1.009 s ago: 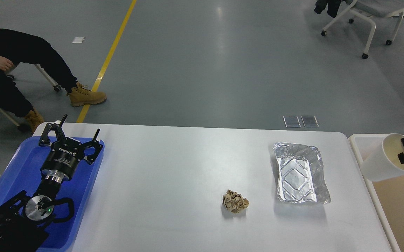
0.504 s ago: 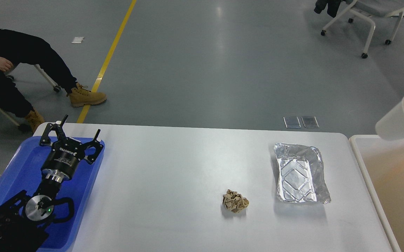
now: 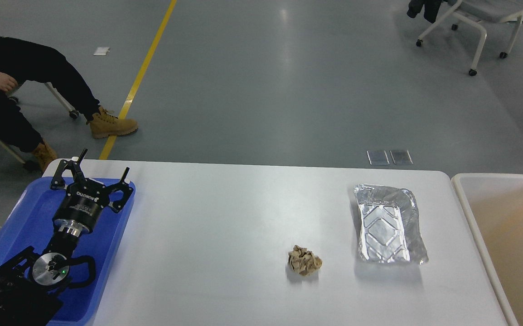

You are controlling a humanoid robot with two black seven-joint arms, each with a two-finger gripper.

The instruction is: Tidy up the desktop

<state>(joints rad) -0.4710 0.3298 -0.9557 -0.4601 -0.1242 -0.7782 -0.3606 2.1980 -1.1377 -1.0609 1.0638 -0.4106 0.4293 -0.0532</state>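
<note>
**benchrat:** The big plain white worktop with rounded corners fills the lower middle of the view, and two bits of rubbish sit on its right half: a crumpled brown paper ball and, just beside it toward the far right, a dented silver foil tray. Neither is in the cream-coloured bin off the right edge, so I'd call the tidying unfinished.

**mo_77:** What worries you?

**benchrat:** The foil. It's flimsy, so a hard pinch could crush it or let it slip, and a sloppy reach might knock the paper ball off the edge.

**mo_77:** And the arms?

**benchrat:** Left pincer hangs over the blue plastic tray, fingers spread apart, holding nothing. Right pincer isn't visible at all.
</note>
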